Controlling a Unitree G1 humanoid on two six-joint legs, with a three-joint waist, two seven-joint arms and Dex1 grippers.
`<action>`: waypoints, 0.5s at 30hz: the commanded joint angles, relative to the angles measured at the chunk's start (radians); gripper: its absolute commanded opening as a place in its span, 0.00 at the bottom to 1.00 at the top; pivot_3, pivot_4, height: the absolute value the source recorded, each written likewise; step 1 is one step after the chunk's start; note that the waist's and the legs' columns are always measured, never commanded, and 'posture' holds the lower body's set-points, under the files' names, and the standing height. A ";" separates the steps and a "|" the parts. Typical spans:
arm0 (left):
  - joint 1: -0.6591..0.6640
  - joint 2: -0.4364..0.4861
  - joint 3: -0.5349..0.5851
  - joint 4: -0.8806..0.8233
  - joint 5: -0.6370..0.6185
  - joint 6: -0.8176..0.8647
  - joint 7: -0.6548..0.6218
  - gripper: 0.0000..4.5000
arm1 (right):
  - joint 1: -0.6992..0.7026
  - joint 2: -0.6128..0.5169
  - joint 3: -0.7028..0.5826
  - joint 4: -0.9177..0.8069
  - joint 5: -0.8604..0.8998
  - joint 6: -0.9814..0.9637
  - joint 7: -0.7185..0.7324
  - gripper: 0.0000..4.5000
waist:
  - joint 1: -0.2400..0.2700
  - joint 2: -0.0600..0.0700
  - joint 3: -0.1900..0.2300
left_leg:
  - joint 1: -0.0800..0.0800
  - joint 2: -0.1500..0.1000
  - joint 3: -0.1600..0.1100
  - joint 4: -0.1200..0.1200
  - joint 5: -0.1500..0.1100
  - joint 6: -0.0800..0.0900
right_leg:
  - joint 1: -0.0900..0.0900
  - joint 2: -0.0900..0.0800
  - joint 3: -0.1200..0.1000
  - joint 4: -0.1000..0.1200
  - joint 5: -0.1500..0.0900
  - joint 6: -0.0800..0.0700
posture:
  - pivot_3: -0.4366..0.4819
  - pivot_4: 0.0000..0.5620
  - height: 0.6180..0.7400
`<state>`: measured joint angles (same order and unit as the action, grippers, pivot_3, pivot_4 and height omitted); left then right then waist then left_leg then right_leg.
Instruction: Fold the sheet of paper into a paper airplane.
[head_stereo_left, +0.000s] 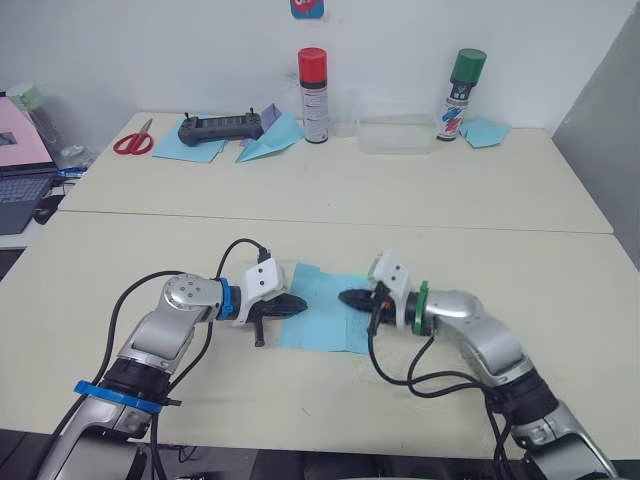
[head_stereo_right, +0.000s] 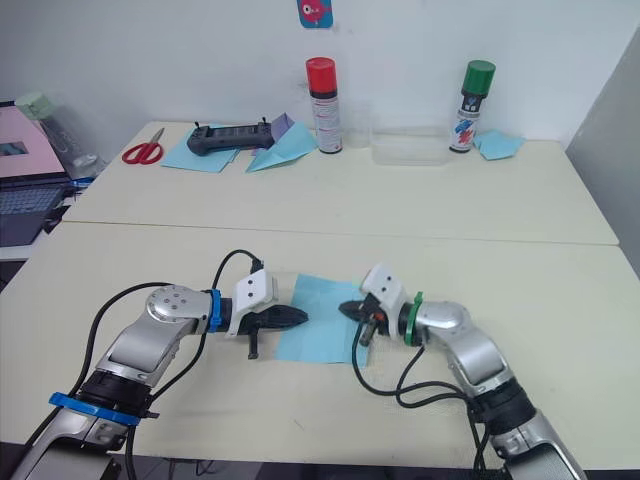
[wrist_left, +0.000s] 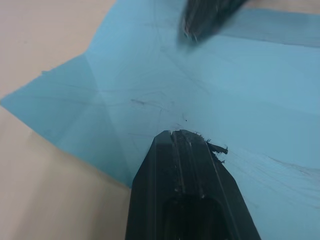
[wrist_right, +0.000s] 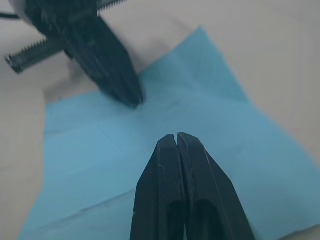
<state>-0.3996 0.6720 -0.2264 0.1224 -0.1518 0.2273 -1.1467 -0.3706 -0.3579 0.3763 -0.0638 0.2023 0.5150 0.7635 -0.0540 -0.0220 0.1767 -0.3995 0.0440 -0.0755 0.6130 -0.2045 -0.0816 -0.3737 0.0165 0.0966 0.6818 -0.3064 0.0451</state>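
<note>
I have both claws down over the sheet of paper (head_stereo_left: 325, 310), which lies flat on the near table (head_stereo_left: 300, 400), between the two arms. The left gripper (head_stereo_left: 297, 305) reaches in from the sheet's left edge, its tips over the left part of the paper; in the left wrist view its fingers (wrist_left: 187, 165) are pressed together with nothing between them, the tip sitting at or just above the blue surface near faint crease lines. I cannot tell whether it actually touches. The right gripper (head_stereo_left: 350, 298) comes in from the opposite edge, its tips over the right part of the sheet. The right wrist view shows its fingers (wrist_right: 177, 170) closed against each other, only a hairline seam between them, empty, with the paper spread beneath and ahead. The two claw tips point at each other across the middle of the sheet, near but apart.

Beyond the claws, on the far table (head_stereo_left: 500, 190), well apart from the work: red scissors (head_stereo_left: 133, 141) far left, then a black controller (head_stereo_left: 220, 127) resting on blue sheets (head_stereo_left: 190, 148), with a blue dart-shaped plane (head_stereo_left: 270, 143) beside it. Farther along the wall stand a red-capped spray can (head_stereo_left: 314, 95), a clear tray (head_stereo_left: 397, 136) and a green-capped spray can (head_stereo_left: 461, 95), with another piece of blue paper (head_stereo_left: 485, 131) just beside the last. A laptop (head_stereo_left: 22, 160) sits off to the far left.
</note>
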 joint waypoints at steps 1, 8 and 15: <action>-0.008 -0.012 0.018 -0.062 -0.033 0.068 0.005 0.00 | -0.009 -0.017 0.011 -0.005 -0.029 -0.008 0.017 0.01 | 0.000 0.000 0.000 | 0.000 0.000 0.000 0.000 0.000 0.000 | 0.000 0.000 0.000 0.000 0.000 0.000 | 0.48 0.27 1.00; -0.015 -0.088 0.008 -0.171 -0.096 0.195 0.041 0.00 | -0.008 -0.026 0.016 0.010 -0.057 -0.009 0.023 0.01 | -0.002 -0.001 0.001 | -0.001 0.000 0.000 0.000 0.000 0.000 | -0.001 0.000 0.000 -0.001 0.000 0.000 | 0.48 0.27 1.00; -0.024 -0.086 -0.024 -0.061 0.009 0.097 0.094 0.00 | -0.004 -0.033 0.013 0.002 -0.063 0.000 0.017 0.01 | -0.003 -0.001 0.001 | -0.001 0.000 0.000 -0.001 0.000 0.000 | -0.001 0.000 0.000 0.000 0.000 0.000 | 0.48 0.27 1.00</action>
<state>-0.3992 0.5851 -0.2591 0.0421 -0.1711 0.3632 -1.0749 -0.3809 -0.3764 0.3901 -0.0666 0.1595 0.4970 0.7849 -0.0567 -0.0235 0.1777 -0.3999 0.0443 -0.0756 0.6119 -0.2045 -0.0816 -0.3744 0.0168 0.0964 0.6813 -0.3065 0.0452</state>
